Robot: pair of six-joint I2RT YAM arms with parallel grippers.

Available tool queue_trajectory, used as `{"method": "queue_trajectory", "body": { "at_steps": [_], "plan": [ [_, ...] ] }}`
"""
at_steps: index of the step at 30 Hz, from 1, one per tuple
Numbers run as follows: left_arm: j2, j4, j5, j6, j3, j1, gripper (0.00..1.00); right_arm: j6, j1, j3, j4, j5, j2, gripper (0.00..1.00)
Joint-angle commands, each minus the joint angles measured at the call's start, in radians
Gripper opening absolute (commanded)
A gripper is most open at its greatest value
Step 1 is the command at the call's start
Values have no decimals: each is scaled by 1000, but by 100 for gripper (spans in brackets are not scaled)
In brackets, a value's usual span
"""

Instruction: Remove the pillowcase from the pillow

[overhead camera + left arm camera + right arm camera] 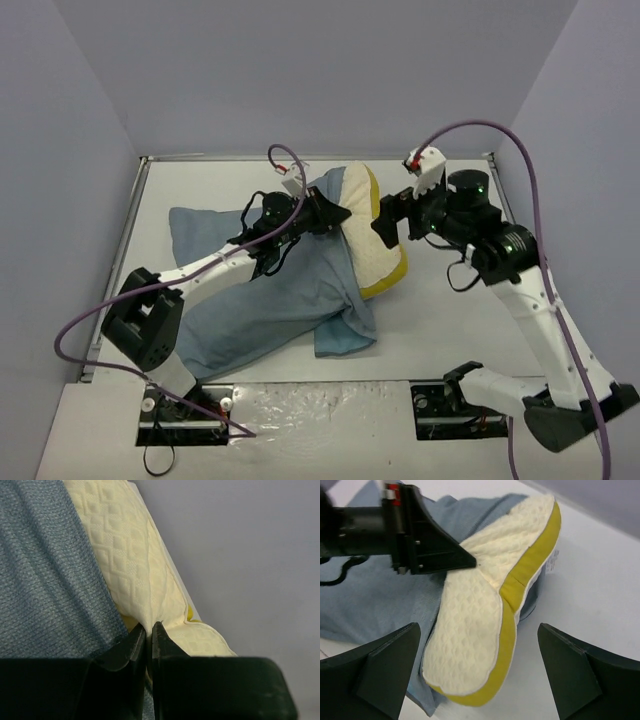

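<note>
The cream-white pillow (368, 232) with its yellow edge sticks half out of the blue-grey pillowcase (265, 300), which lies bunched to the left on the table. My left gripper (343, 214) is shut on a fold of the pillow's cream cover (149, 626), next to the pillowcase's edge (45, 580). My right gripper (388, 222) is open and empty, just right of the pillow's yellow edge. In the right wrist view its fingers (385, 665) stand wide on both sides of the pillow's lower end (470, 645), apart from it. The left gripper also shows there (470, 562).
The white table (450, 310) has a raised rim (130, 220) along the left and back, with lavender walls close behind. Purple cables (520, 150) loop over both arms. The arm bases stand at the near edge.
</note>
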Motion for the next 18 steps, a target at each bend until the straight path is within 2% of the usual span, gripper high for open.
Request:
{"method": "queue_trajectory", "body": {
  "at_steps": [1,5,9,14,15,16,18],
  "plan": [
    [-15,154,-27,42,105,-21,2,220,-28,-49,39,140,73,100],
    [10,136,-14,61,124,-44,2,273,-68,-133,38,108,156,100],
    [10,131,1,65,124,-46,2,277,-86,-205,58,47,166,100],
    [30,143,35,55,142,-53,2,288,-153,-232,90,-137,209,97],
    [31,148,41,54,147,-63,2,285,-169,-232,96,-176,222,92],
    [33,149,56,58,156,-72,2,267,-202,-230,105,-296,251,82],
    [34,143,70,67,167,-81,2,248,-235,-227,109,-424,283,65]
  ]
}}
